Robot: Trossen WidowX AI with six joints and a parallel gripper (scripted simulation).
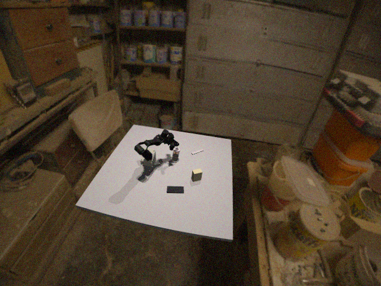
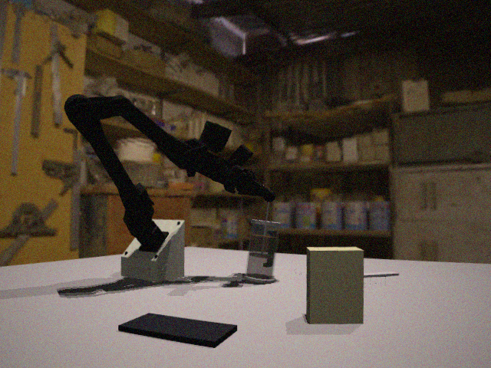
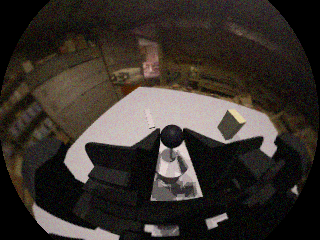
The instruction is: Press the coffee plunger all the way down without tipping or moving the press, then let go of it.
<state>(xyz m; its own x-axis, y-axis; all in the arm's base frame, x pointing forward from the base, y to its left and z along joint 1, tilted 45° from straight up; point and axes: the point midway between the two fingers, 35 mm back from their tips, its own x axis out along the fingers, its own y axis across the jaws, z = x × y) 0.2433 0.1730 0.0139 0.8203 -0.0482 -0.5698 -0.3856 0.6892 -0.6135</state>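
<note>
White board [image 1: 196,215]; dim cluttered workshop, shelves [image 1: 150,46].

Matte black arm [image 2: 119,130] (grey wedge base [image 2: 156,253]).

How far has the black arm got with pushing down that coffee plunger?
Done: the black gripper is shut on the plunger's round black knob. In hand: the push; a short piece of thin rod shows above the tilted glass coffee press. Left: finishing the stroke, then letting go.
</note>
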